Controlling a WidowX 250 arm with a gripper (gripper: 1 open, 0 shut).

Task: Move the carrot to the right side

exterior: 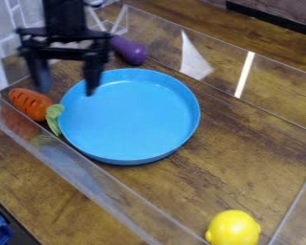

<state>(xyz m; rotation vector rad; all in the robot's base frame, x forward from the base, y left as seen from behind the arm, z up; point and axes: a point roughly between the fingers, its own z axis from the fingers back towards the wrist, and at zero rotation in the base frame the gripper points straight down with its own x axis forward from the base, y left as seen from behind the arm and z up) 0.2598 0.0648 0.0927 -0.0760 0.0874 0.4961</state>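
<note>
The blue plate [130, 116] lies on the wooden bench [226, 134], below and to the picture-right of the dark, blurred jaws [64, 78], which stand wide open with nothing between them; the purple eggplant [126, 49] is just right of them, the carrot [31, 102] just below and left, the yellow lemon [232, 229] well apart at lower right
</note>
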